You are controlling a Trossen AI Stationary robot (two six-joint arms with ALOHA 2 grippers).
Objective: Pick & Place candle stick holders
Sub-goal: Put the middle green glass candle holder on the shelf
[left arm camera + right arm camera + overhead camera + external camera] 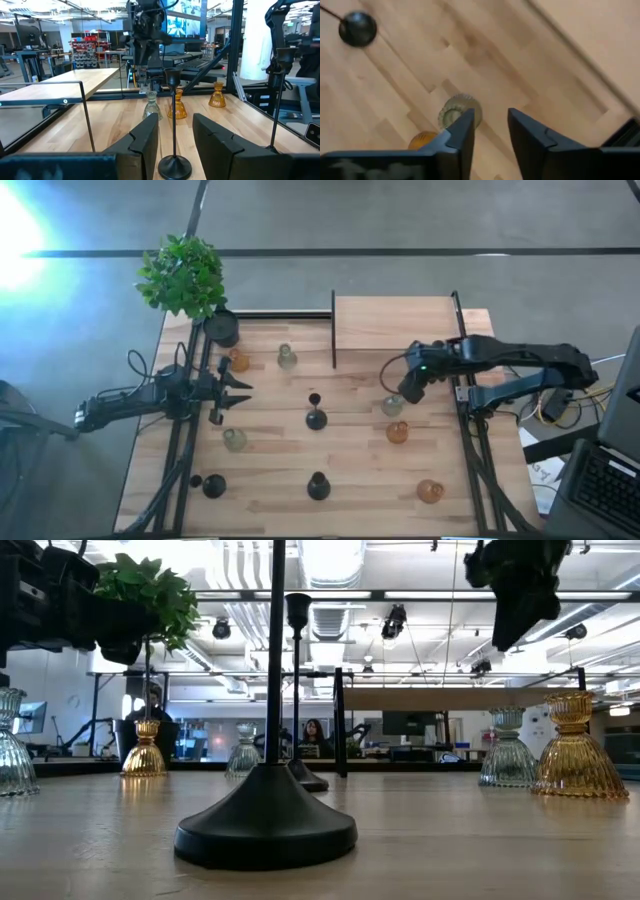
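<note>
Several candle stick holders stand upright on their bases on the wooden table [270, 510]: amber ones [238, 361] [398, 431] [430, 491], pale clear ones [287, 358] [234, 439] [392, 406], and black ones with thin stems [316, 418] [318, 486] [213, 485]. My left gripper [238, 390] is open and level, raised at the table's left. It points at the middle black holder [173, 150], which stands ahead of its fingers. My right gripper [410, 388] is open and points down above the table, beside a clear holder [460, 111] and an amber one [422, 139].
A green plant [183, 275] in a black pot [222, 330] stands at the far left corner. A raised wooden shelf [395, 328] with black frame bars [333, 330] takes up the far right. Black rails run along both table sides. People sit in the room behind.
</note>
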